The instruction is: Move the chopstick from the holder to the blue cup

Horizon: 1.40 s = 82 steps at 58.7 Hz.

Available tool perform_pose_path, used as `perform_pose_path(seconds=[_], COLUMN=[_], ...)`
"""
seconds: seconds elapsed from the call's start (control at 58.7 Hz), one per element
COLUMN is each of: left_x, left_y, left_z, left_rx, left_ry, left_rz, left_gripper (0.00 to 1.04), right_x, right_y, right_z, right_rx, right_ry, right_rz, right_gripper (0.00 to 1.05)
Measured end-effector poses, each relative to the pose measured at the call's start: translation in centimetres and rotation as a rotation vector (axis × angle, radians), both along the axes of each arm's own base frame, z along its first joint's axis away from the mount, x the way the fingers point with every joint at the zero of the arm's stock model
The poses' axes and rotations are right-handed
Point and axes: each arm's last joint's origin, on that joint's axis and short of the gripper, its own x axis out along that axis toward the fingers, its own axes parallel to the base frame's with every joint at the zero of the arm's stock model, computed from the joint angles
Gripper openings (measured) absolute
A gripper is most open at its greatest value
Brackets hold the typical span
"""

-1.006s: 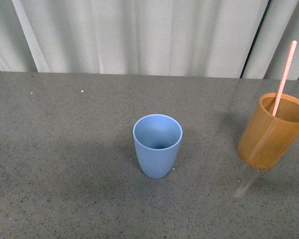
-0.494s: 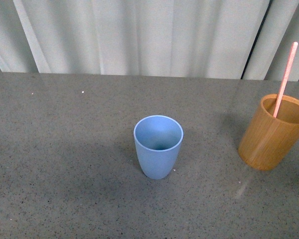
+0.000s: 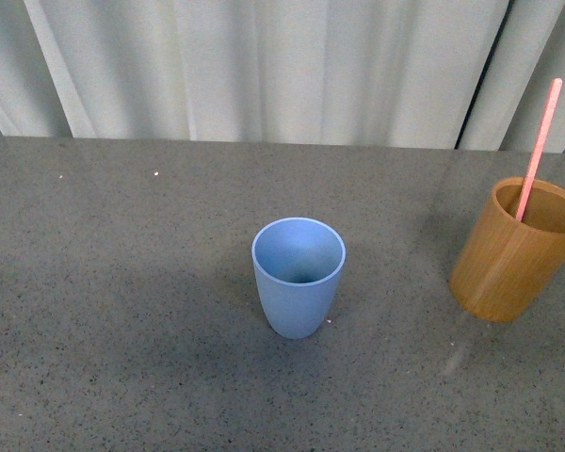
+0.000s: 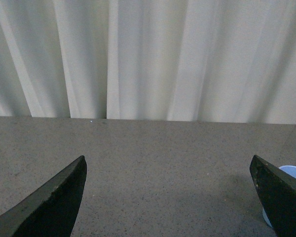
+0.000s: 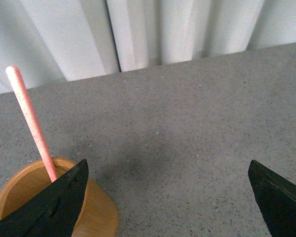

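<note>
The light blue cup [image 3: 298,276] stands upright in the middle of the grey table and looks empty. At the right edge stands the orange-brown wooden holder [image 3: 514,250], with one pink-red chopstick [image 3: 538,148] leaning out of it. Neither arm shows in the front view. My left gripper [image 4: 167,197] is open over bare table, and a sliver of the blue cup [image 4: 293,174] peeks from behind one finger. My right gripper [image 5: 167,197] is open too, beside the holder [image 5: 34,200], whose chopstick [image 5: 30,121] rises close to one finger.
The grey speckled table [image 3: 122,282] runs back to a white pleated curtain [image 3: 264,66]. A dark vertical gap [image 3: 482,75] splits the curtain at the right.
The holder has not moved on the table; a faint blurred streak below it has faded. The blue cup has not moved.
</note>
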Motion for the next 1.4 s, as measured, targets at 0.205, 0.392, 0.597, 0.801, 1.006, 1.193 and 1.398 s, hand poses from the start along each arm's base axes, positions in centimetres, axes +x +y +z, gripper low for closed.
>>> perform_pose_path(seconds=[0.205,0.392,0.597,0.801,1.006,1.193,1.398], left_x=[0.0,0.0,0.0,0.0,0.0,0.0,0.0], left_y=[0.0,0.0,0.0,0.0,0.0,0.0,0.0], left_z=[0.0,0.0,0.0,0.0,0.0,0.0,0.0], left_rx=[0.0,0.0,0.0,0.0,0.0,0.0,0.0], left_ry=[0.0,0.0,0.0,0.0,0.0,0.0,0.0], left_rz=[0.0,0.0,0.0,0.0,0.0,0.0,0.0], left_gripper=[0.98,0.98,0.98,0.98,0.98,0.98,0.98], right_x=[2.3,4.1,5.4,6.7,8.1,9.1,9.7], right_y=[1.0,2.0,2.9,3.7,4.2,4.9,5.9], right_z=[-0.1,0.2,-0.1,-0.6,-0.7,-1.0,-1.4], right_rx=[-0.045,-0.076,-0.077,-0.082,-0.084,-0.082,-0.077], right_ry=[0.049,0.06,0.069,0.065,0.05,0.046,0.046], right_rz=[0.092,0.153,0.189,0.219,0.229,0.237,0.258], right_gripper=[0.95,0.95,0.95,0.95,0.95,0.95,0.95])
